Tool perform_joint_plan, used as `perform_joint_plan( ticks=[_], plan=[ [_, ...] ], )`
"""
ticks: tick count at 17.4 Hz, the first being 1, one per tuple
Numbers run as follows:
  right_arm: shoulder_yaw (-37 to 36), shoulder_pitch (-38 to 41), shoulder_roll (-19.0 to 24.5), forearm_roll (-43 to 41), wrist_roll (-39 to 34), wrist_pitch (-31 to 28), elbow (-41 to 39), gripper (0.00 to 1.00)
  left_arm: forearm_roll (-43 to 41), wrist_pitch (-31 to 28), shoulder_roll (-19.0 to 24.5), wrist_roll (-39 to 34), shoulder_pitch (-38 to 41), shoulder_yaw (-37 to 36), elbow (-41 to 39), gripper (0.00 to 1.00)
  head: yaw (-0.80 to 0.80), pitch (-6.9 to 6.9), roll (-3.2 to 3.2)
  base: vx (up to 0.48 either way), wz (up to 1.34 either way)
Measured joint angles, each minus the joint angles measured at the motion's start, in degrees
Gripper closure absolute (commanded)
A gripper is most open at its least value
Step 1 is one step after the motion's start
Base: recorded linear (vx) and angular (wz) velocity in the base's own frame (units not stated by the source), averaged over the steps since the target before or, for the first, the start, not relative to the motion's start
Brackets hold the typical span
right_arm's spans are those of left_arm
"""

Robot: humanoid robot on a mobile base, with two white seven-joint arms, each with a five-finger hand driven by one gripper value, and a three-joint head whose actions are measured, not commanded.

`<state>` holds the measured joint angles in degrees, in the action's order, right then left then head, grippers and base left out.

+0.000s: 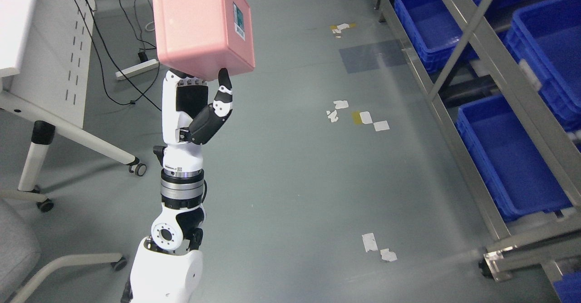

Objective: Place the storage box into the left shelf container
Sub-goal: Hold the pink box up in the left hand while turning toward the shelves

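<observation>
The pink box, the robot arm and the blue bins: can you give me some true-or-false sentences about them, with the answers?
1. The left hand holds the pink box from underneath. True.
2. The pink box is already inside a blue bin. False: it is up in the air over the floor, left of the shelf.
3. The blue bins on the shelf look empty. True.
4. The pink box has a label on one side. True.
5. A white table stands on the right of the picture. False: it is on the left.
6. Both arms hold the box. False: only the left arm shows.
</observation>
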<state>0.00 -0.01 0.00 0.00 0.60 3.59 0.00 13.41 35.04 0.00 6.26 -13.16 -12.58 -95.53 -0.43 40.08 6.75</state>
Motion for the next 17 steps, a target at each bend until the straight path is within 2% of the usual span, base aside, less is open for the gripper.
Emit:
perform_joint_plan(
  ticks=[17],
  plan=[
    [0.00,0.01,0.00,0.00,0.19,0.09,0.00,0.00,1.14,-3.75,-0.01,-0.08,3.89,5.96,-0.44,0.99,0.00,0.00,0.00,0.397,0.14]
  ],
)
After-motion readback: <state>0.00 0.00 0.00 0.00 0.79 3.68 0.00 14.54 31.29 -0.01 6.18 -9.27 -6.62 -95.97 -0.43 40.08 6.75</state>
